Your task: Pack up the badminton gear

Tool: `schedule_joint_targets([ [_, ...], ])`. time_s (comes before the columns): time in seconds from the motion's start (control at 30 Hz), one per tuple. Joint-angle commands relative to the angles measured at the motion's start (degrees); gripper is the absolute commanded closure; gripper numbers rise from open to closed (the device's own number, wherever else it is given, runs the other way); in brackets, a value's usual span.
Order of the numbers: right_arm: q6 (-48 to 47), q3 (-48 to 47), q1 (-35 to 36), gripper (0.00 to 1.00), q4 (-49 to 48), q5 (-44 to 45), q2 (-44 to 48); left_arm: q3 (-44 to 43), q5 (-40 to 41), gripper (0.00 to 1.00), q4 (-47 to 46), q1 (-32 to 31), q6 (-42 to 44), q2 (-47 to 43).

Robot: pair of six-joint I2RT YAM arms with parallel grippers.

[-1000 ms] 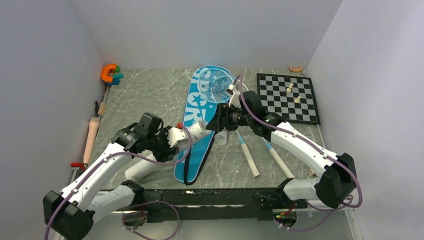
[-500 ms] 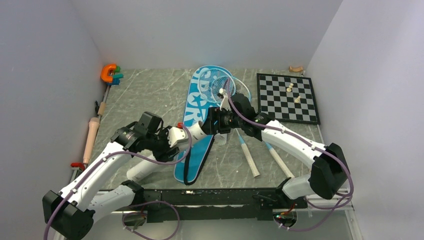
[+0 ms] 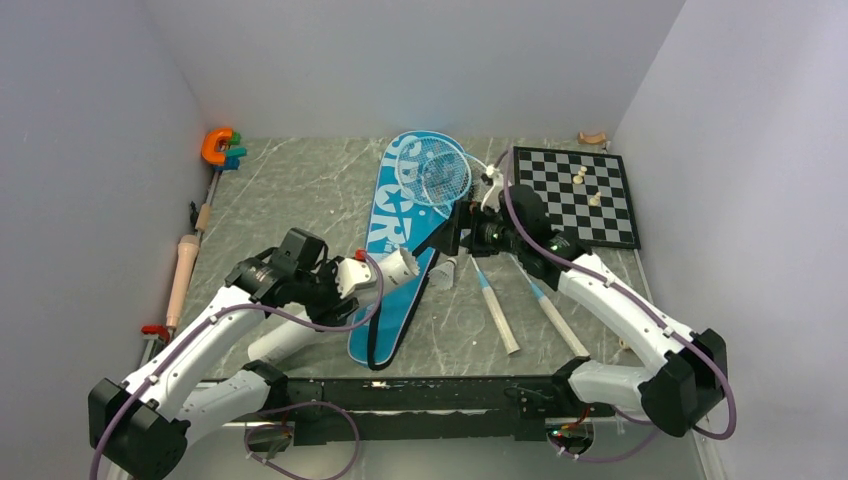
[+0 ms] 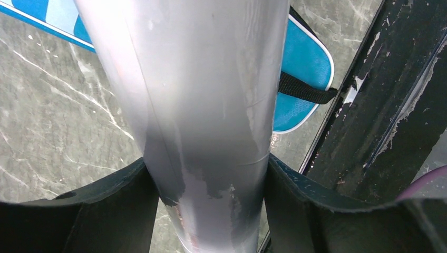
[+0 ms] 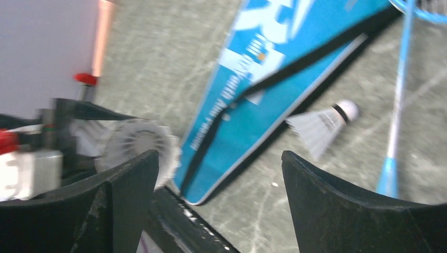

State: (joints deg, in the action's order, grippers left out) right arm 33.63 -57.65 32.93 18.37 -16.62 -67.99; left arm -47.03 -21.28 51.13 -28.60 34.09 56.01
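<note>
Right hand (image 3: 452, 240) has opened wide, empty, and withdrawn right of the blue racket-shaped fabric bag (image 3: 392, 215). A white feather shuttlecock (image 5: 138, 145) now sits in the long white tube (image 4: 200, 95), gripped by left hand (image 4: 211, 211) over the bag. Judged: first shuttlecock loaded.

You'll find the tube (image 4: 205, 105) smooth with a dull sheen, its coating scuffed and flaking low down. The bag (image 4: 303, 58) looks like blue cloth, and its strap (image 4: 305, 92) like black woven webbing. Your surface (image 4: 63, 121) is grey, veined and stone-like, faintly glossy. The black rail (image 4: 379, 105) shows chipped paint. The shuttlecock (image 5: 321, 126) has a white feathered skirt. The right gripper (image 5: 219, 200) has matt black plastic fingers (image 5: 342, 205).
</note>
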Motion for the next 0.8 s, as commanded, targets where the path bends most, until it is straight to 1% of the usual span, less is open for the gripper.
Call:
schedule_joint_targets([
  [0.0,-3.46,5.39,1.4,0.1,4.16,10.73,-1.67,-0.03,-1.17,0.33,-2.16,0.04,0.97,-1.55],
  [0.13,-4.62,7.96,4.18,0.11,2.73,16.09,-5.0,-0.1,-1.02,0.33,-1.53,0.08,1.07,-2.25],
  [0.23,-5.35,8.19,6.72,0.14,1.53,21.08,-7.36,0.49,-0.59,0.33,-1.34,0.09,1.16,-2.86],
  [0.4,-6.34,8.13,9.52,0.18,-0.68,26.2,-10.99,0.99,-0.22,0.33,-0.93,0.08,1.33,-3.43],
  [0.67,-7.74,6.75,11.72,0.33,-5.31,34.15,-19.33,0.53,0.02,0.33,-0.49,0.09,1.51,-3.53],
  [0.77,-7.88,5.8,12.08,0.4,-6.26,37.02,-21.57,0.62,0.24,0.33,-0.35,0.04,1.64,-3.6],
])
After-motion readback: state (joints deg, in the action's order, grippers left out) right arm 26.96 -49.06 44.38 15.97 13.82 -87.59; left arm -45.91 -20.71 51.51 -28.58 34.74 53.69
